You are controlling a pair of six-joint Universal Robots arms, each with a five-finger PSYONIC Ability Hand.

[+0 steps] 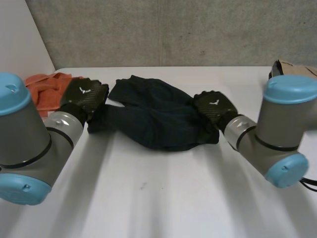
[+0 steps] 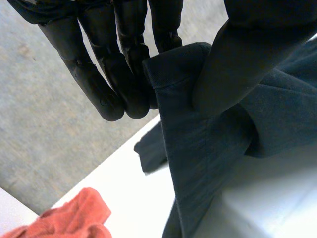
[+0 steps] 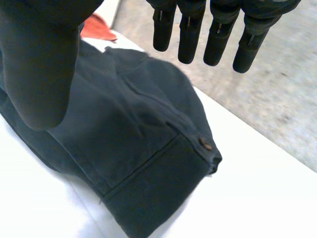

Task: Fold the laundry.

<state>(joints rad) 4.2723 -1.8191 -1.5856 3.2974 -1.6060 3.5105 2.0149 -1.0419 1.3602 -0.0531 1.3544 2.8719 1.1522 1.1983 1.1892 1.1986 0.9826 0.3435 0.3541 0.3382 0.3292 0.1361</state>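
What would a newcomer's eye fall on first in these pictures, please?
The dark navy garment lying crumpled across the middle of the white table draws the eye first, with a black hand at each end. The left hand pinches its edge between fingers and thumb, while the right hand is open over the end with the button. An orange cloth lies bunched beside the left hand.

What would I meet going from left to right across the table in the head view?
orange cloth → left hand → dark garment → right hand → brown object at the table's far corner
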